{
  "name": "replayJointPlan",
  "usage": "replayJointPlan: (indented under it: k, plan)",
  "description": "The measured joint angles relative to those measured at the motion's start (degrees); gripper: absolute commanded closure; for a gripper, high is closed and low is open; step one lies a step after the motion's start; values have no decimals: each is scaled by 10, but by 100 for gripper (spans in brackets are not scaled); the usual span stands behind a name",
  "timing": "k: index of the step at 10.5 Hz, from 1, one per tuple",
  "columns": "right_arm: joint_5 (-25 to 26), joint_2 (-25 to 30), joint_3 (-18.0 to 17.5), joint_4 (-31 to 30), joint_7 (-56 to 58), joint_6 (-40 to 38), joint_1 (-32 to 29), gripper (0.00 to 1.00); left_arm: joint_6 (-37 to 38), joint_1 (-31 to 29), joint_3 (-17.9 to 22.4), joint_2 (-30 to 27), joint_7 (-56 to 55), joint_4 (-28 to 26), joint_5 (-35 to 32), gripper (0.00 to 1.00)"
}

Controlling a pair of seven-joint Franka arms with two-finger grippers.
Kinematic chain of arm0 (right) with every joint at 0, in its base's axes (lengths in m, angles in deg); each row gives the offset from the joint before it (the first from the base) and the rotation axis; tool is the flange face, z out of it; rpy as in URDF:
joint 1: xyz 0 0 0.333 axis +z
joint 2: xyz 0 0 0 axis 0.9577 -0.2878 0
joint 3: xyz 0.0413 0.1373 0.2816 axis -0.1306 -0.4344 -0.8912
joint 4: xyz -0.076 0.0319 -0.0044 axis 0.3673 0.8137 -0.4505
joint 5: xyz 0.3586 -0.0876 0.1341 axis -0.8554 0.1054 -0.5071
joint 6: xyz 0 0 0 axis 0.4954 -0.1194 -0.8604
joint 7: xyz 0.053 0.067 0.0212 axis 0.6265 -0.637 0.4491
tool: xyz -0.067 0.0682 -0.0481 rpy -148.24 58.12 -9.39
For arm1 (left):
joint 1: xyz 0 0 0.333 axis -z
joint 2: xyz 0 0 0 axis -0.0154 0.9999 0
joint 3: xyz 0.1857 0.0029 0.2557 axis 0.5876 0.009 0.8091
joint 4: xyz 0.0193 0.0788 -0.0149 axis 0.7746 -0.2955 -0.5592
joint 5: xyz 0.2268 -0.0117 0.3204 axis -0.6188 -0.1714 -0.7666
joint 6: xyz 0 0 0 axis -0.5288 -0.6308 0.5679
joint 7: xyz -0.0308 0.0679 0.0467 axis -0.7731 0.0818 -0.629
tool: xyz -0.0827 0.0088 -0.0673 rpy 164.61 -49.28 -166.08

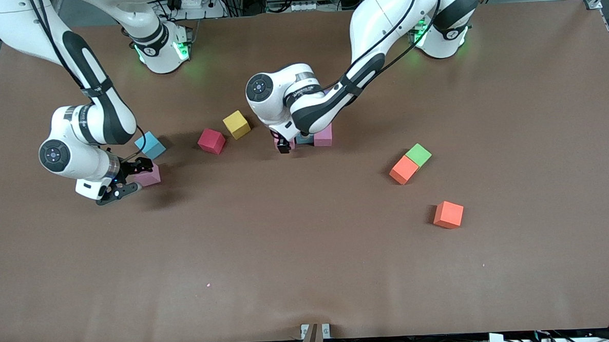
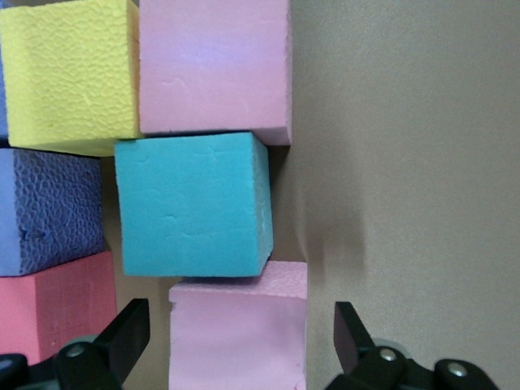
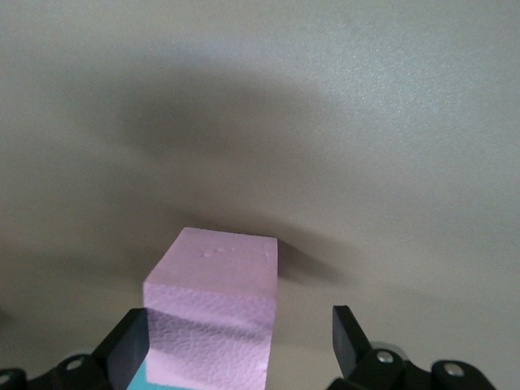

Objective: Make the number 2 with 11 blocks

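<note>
My left gripper [image 1: 283, 147] [image 2: 240, 337] is open, low over a tight cluster of blocks in the middle of the table. A pink block [image 2: 240, 333] [image 1: 289, 143] sits between its fingers [image 2: 130, 331] with a gap on each side. The left wrist view shows it touching a teal block [image 2: 191, 203], with another pink block [image 2: 215, 69] [image 1: 324, 135], a yellow [image 2: 69, 73], a purple [image 2: 49, 207] and a red [image 2: 53, 305] block packed alongside. My right gripper [image 1: 135, 177] [image 3: 240, 345] is open around a lone pink block [image 1: 150, 176] [image 3: 215, 313], beside a sky-blue block [image 1: 150, 145].
A red block [image 1: 211, 141] and a yellow block [image 1: 236, 124] lie between the two grippers. Toward the left arm's end, an orange block [image 1: 403, 169] touches a green cube [image 1: 418, 154], and another orange block [image 1: 449, 214] lies nearer the front camera.
</note>
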Motion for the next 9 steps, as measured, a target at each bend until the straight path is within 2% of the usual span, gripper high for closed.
replayJointPlan:
  k: [6,9]
  plan:
    - [-32,-2,-5,10,-7,-21,0,0,0,-8,0,-20,0,0,0,0]
    - [-32,-17,-5,7,-7,-11,0,0,1,-54,-24,-55,8,0,0,0]
